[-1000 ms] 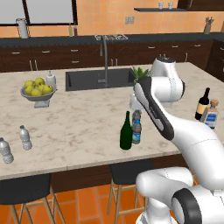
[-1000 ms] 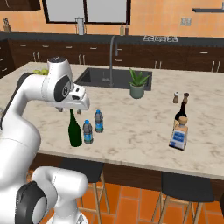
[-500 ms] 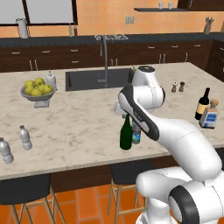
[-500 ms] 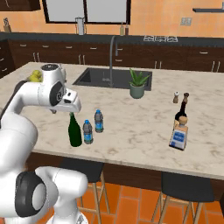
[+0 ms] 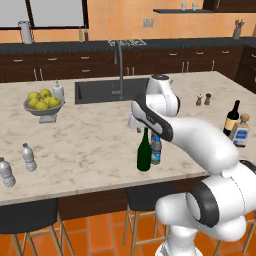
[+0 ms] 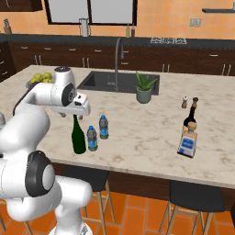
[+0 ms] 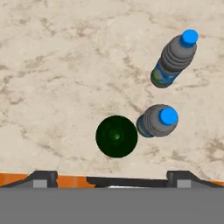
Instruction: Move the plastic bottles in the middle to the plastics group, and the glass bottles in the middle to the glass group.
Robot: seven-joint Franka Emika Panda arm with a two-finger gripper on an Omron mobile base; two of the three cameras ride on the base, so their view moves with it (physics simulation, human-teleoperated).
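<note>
Swinging in from the right in the left base view, the pincer (image 6: 75,111) now hangs spread and empty above the green wine bottle (image 7: 116,136). That bottle stands upright on the worktop (image 5: 90,145) directly below, long axis vertical, neck pointing up between the tips, with two blue-capped bottles (image 7: 158,120) just beside it.

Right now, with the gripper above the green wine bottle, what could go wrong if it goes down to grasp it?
The nearer blue-capped plastic bottle stands almost against the green wine bottle, so a finger may knock it over. The gripper appears off centre from the wine bottle's top; descending so, it may strike the neck and tip the tall bottle near the counter edge.
</note>
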